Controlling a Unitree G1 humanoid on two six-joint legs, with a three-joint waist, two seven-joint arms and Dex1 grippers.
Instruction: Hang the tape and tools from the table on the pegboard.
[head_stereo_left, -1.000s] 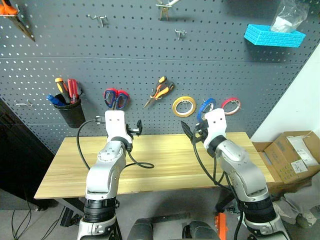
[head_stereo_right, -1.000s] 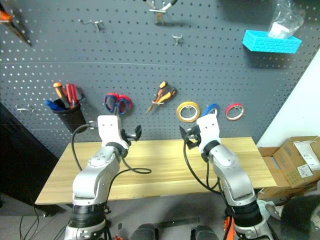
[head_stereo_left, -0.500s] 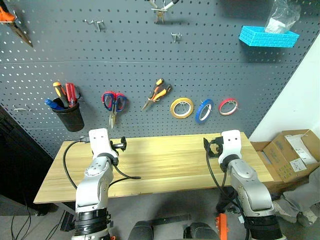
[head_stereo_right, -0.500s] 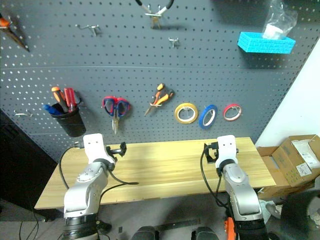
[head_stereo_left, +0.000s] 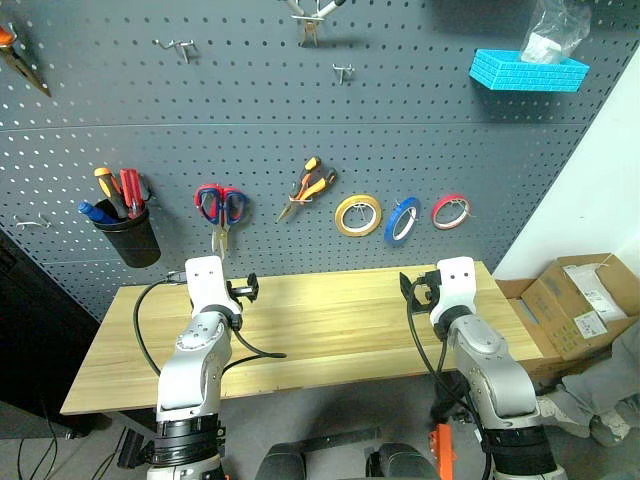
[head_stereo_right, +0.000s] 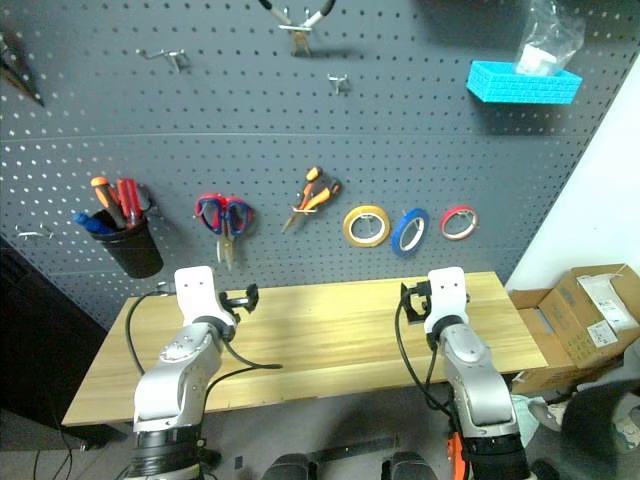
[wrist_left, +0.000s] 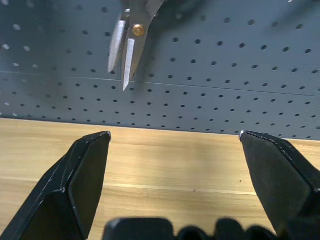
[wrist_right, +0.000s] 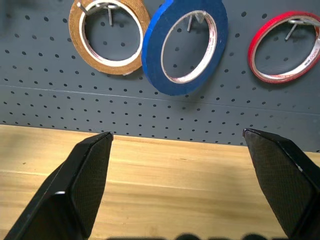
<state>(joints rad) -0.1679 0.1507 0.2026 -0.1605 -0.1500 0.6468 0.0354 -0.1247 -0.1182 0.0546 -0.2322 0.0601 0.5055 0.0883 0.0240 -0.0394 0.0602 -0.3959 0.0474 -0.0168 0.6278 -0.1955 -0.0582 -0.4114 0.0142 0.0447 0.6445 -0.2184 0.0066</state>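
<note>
From the head we see our left gripper (head_stereo_left: 243, 289) and right gripper (head_stereo_left: 411, 288) over the light wood-grain table (head_stereo_left: 320, 325), both released. Left wrist: steel blades of the dark-blue-handled scissors (wrist_left: 126, 40) hang above our spread fingers (wrist_left: 82, 172). Right wrist: the thin blue tape ring (wrist_right: 184, 46) hangs on the dark grey pegboard (wrist_right: 210, 110) above our empty fingers (wrist_right: 87, 170).

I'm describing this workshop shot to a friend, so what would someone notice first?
The big dark grey pegboard fills the back, with a yellow tape roll, thin blue tape roll and red tape roll hanging in a row. Left of them hang orange-handled pliers and scissors. Below, both open black grippers, left and right, hover over the light wood table.
</note>
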